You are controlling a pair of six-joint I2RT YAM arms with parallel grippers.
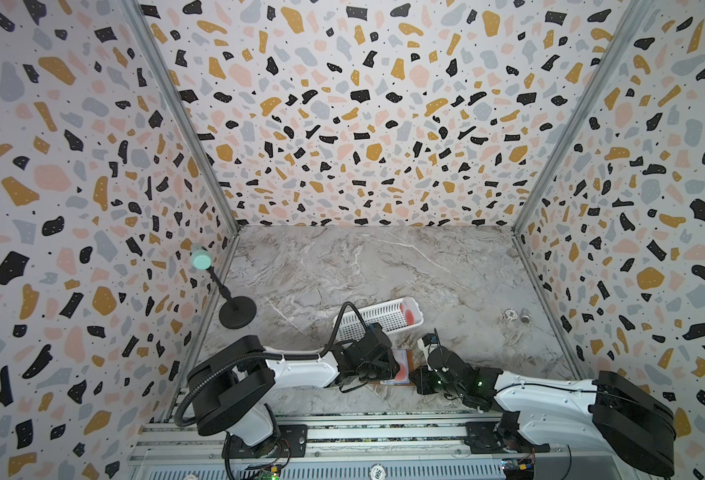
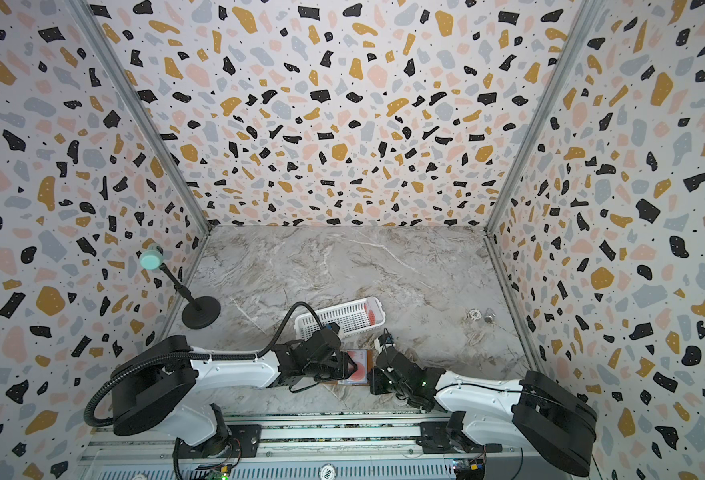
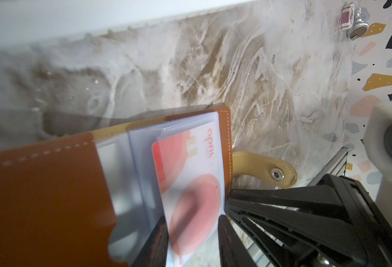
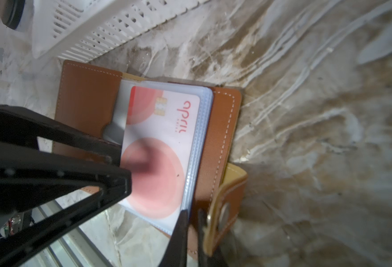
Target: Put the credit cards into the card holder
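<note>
The tan-brown card holder (image 1: 413,360) (image 2: 370,357) lies open near the table's front, between both grippers. One credit card (image 3: 190,185) (image 4: 158,150), whitish with red blobs, sits partly inside a clear sleeve. My left gripper (image 3: 192,219) (image 1: 388,368) has its fingers at the card's two long edges, part open at its near end. My right gripper (image 4: 192,213) (image 1: 416,374) is pinched on the holder's leather cover (image 4: 220,138), next to the snap tab (image 4: 225,208) (image 3: 266,171). Another credit card (image 1: 409,311) stands in the basket's right end.
The white slotted basket (image 1: 367,320) lies tilted just behind the holder. A black round-based stand (image 1: 237,313) with a mint-green head stands at the left wall. Small metal bits (image 1: 517,316) lie at the right. A metal rail (image 1: 342,428) runs along the front edge.
</note>
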